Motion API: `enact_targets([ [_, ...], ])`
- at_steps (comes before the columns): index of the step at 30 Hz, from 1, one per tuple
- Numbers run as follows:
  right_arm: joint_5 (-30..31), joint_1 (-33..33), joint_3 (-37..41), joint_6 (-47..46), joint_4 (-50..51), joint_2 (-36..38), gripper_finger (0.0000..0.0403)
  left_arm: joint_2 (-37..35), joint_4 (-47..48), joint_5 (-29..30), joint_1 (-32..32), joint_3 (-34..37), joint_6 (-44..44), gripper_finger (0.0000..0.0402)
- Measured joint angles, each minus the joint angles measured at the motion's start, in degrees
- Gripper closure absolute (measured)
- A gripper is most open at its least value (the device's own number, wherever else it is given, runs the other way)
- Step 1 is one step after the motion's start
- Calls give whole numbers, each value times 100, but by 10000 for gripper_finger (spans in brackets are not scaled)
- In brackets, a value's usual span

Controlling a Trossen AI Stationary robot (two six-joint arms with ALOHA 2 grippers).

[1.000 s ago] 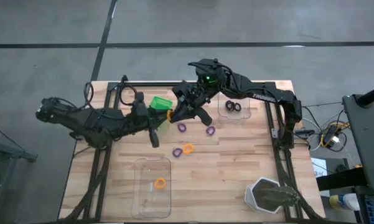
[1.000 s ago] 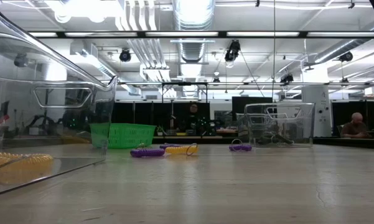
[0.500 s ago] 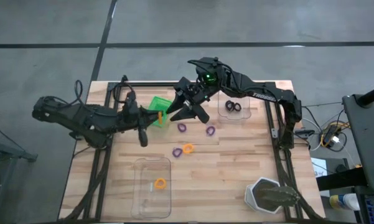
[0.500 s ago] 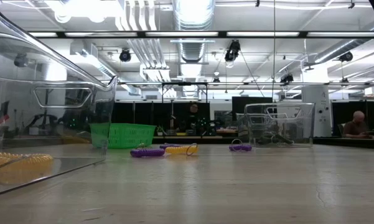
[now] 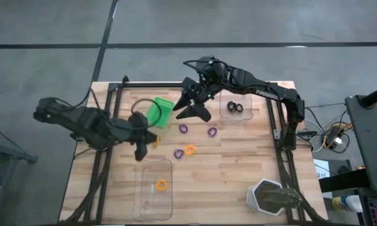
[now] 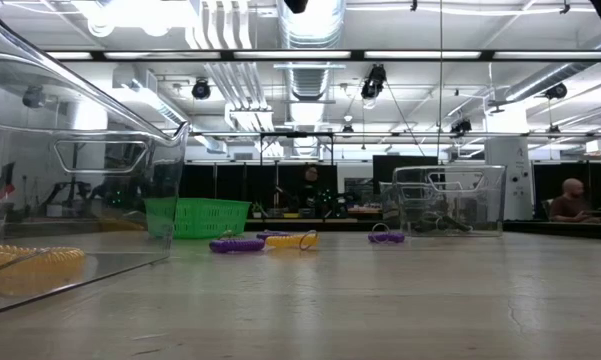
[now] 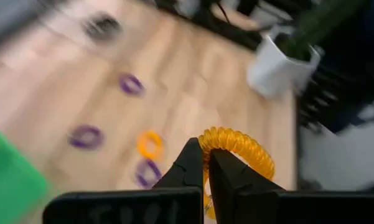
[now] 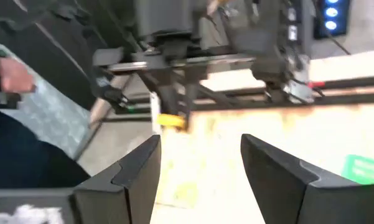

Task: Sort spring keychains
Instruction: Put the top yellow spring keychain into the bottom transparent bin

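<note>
My left gripper point(image 5: 149, 139) hovers over the table's middle left, shut on an orange spring keychain point(image 7: 236, 150). My right gripper point(image 5: 189, 114) stands open beside the green bin point(image 5: 160, 111), with nothing between its fingers point(image 8: 127, 177). Loose on the wood lie purple keychains point(image 5: 184, 128), point(image 5: 212, 132), point(image 5: 179, 153) and an orange one point(image 5: 189, 149). Another orange keychain point(image 5: 161, 185) lies in the near clear tray point(image 5: 152, 201). Black keychains point(image 5: 235, 107) lie in the far clear tray point(image 5: 246, 117). A dark gripper tip shows at the top edge of the low view. My left gripper pinches the orange keychain's coil at one spot on its ring point(image 7: 206, 144) between its two fingertips. The rest of the ring sticks out beyond the fingers. The keychain is lifted clear of the table.
A white pot with a dark plant point(image 5: 273, 196) stands at the near right corner. The black frame rails point(image 5: 276, 125) run along the table's left and right sides. Bare wood point(image 5: 238, 163) lies between the loose keychains and the pot.
My left gripper has gone from beside the green bin toward the table's near edge, carrying the orange keychain that was at my right gripper's fingertips a second ago. My right gripper stays by the green bin without it.
</note>
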State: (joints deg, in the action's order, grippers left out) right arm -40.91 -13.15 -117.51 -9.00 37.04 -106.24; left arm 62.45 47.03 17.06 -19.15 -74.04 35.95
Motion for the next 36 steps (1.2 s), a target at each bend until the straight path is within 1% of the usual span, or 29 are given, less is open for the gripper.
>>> enact_targets([
  [4, 386, -9, 0, 318, 385, 0, 188, 113, 55, -788, -90, 297, 431, 397],
  [7, 556, -9, 11, 417, 650, 0, 188, 204, 59, -1125, -231, 581, 863, 397],
  [14, 665, -4, 11, 691, 791, -17, 188, 441, -166, -1185, -613, 1219, 1577, 397],
  [18, 667, -24, 31, 774, 802, -33, 188, 717, -593, -1208, -868, 1472, 1810, 397],
  [21, 685, -37, 83, 795, 802, -33, 188, 1016, -703, -1217, -1034, 1571, 1922, 397],
  [28, 1052, -42, 133, 925, 809, -33, 188, 1732, -683, -1224, -1181, 1731, 1967, 397],
  [36, 1102, -42, 142, 940, 817, -33, 188, 2287, -832, -1637, -1196, 1731, 1850, 396],
])
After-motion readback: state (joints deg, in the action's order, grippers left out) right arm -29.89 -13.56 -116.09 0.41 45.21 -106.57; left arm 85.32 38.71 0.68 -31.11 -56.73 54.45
